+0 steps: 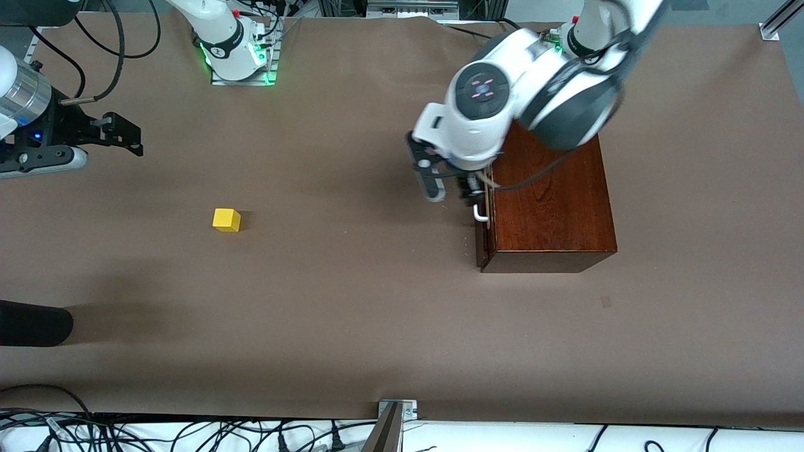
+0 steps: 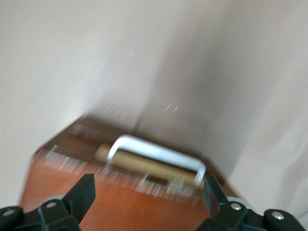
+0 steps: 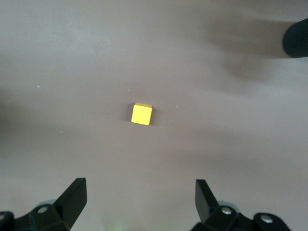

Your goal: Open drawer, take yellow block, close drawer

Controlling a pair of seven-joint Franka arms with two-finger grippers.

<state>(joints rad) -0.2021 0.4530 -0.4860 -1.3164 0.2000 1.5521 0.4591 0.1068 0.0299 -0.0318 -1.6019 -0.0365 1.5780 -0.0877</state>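
Observation:
The dark reddish-brown wooden box (image 1: pixel 553 201) stands toward the left arm's end of the table. Its drawer (image 1: pixel 485 207) shows only a thin pale strip under the white bar handle (image 1: pixel 480 212). My left gripper (image 1: pixel 449 183) is open and empty, over the box's front edge by the handle. In the left wrist view the handle (image 2: pixel 159 153) lies just ahead of the left gripper (image 2: pixel 148 197). The yellow block (image 1: pixel 226 220) sits on the bare table toward the right arm's end. My right gripper (image 1: pixel 125 134) waits open over the table; its wrist view shows the block (image 3: pixel 142 114) ahead of the right gripper (image 3: pixel 141 192).
A black rounded object (image 1: pixel 31 323) juts in at the table's edge on the right arm's end, nearer the camera than the block; it also shows in the right wrist view (image 3: pixel 296 38). Cables and a metal bracket (image 1: pixel 396 411) line the table's near edge.

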